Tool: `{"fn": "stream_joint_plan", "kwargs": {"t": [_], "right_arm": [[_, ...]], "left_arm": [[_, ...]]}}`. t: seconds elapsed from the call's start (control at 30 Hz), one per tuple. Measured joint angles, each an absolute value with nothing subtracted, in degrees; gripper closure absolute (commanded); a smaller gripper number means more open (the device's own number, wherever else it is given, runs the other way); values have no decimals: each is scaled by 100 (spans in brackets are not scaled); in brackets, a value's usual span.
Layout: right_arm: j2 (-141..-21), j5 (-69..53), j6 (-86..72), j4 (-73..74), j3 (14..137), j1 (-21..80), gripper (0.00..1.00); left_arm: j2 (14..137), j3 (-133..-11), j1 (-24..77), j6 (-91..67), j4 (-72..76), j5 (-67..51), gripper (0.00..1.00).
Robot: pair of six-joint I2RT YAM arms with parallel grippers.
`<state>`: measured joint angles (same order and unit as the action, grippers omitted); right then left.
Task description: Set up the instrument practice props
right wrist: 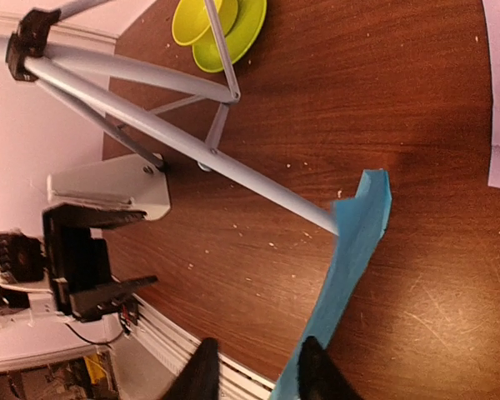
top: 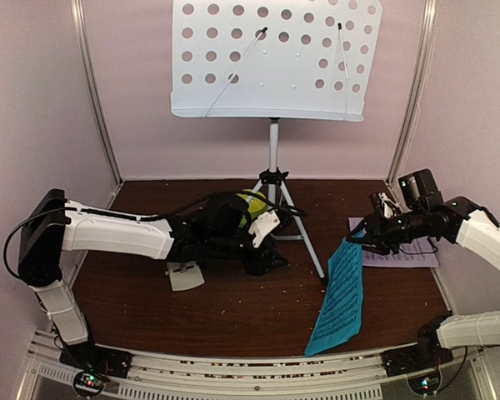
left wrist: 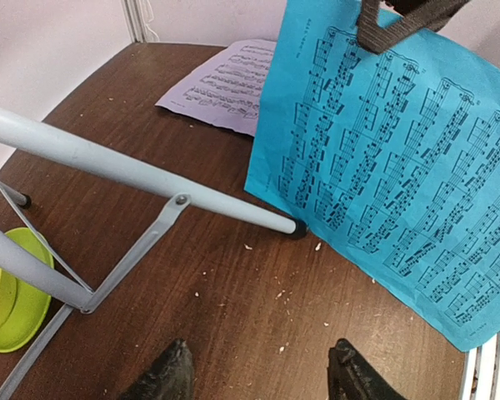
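The pale perforated music stand point(top: 275, 58) stands on its silver tripod point(top: 273, 179) at the back middle. The blue music sheet point(top: 342, 300) slopes from the table up to my right gripper point(top: 373, 232). In the right wrist view the sheet point(right wrist: 350, 258) runs edge-on between the jaws, against one finger, and the jaws stand apart. The pale pink sheet point(top: 408, 254) lies flat under that gripper. My left gripper point(left wrist: 261, 371) is open and empty above bare table near a tripod foot point(left wrist: 293, 226). The cream metronome point(top: 186, 275) sits under the left arm.
The lime-green bowl on its saucer point(top: 252, 200) sits by the tripod, partly hidden behind my left arm point(top: 117, 233). Tripod legs point(right wrist: 192, 142) spread low over the table's middle. Pale walls close in the left, back and right. Crumbs dot the wood.
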<state>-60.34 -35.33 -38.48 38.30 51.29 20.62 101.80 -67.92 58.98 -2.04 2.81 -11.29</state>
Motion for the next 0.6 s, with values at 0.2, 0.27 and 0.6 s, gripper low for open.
{"fn": "stream_joint_plan", "kwargs": {"t": [0.2, 0.27, 0.6], "right_arm": [[-6042, -3371, -3492, 4464, 5089, 2062, 100], [-6042, -3358, -3393, 4593, 5105, 2062, 100], [-5286, -4440, -3076, 3990, 5902, 2062, 100]], "left_arm": [[10180, -6864, 5892, -202, 163, -947, 43], [10173, -6886, 5881, -202, 163, -910, 43], [9609, -6945, 5826, -119, -110, -832, 36]]}}
